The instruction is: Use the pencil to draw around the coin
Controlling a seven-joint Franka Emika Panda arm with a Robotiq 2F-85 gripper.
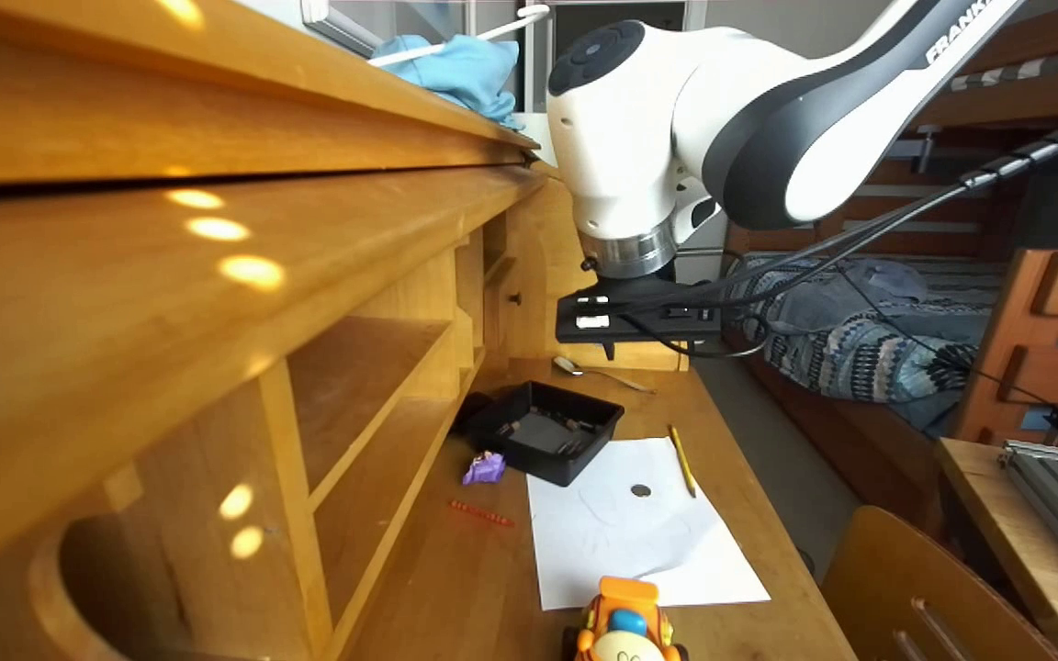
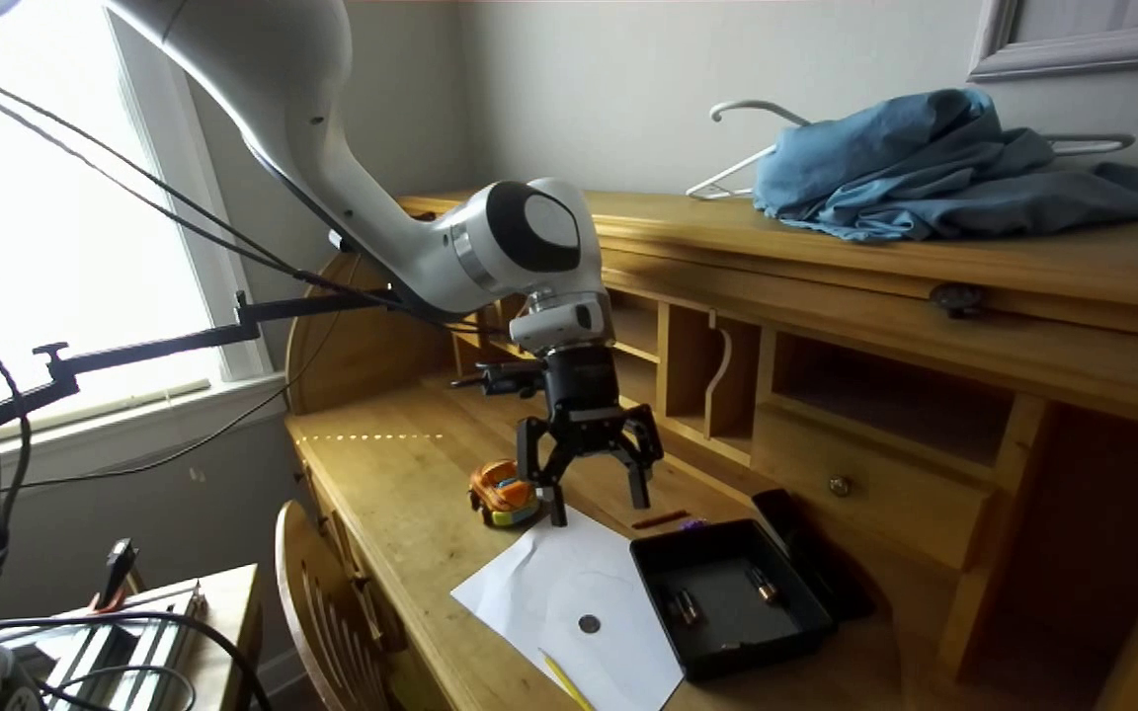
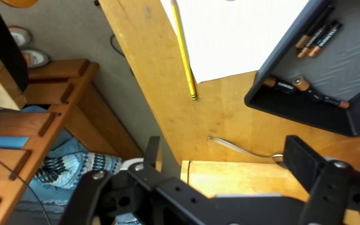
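The yellow pencil point(image 1: 683, 462) lies at the edge of the white paper point(image 1: 621, 560), partly over the desk. It also shows in an exterior view point(image 2: 565, 679) and in the wrist view point(image 3: 184, 53), where its dark banded end rests on bare wood. The small dark round coin point(image 1: 641, 490) lies flat on the paper, also in an exterior view point(image 2: 589, 623); only a sliver appears at the wrist view's top edge. Faint lines show on the paper. My gripper point(image 2: 598, 499) is open and empty, held above the desk. In the wrist view its spread fingers point(image 3: 222, 140) point past the pencil's end.
A black tray point(image 1: 538, 462) with several batteries stands beside the paper. A spoon point(image 3: 236, 148) lies near the desk's end panel. An orange toy car point(image 2: 503, 492), a red stick point(image 1: 481, 513) and a purple crumpled thing point(image 1: 485, 467) lie nearby. Cubbies point(image 2: 707, 375) line the desk's back.
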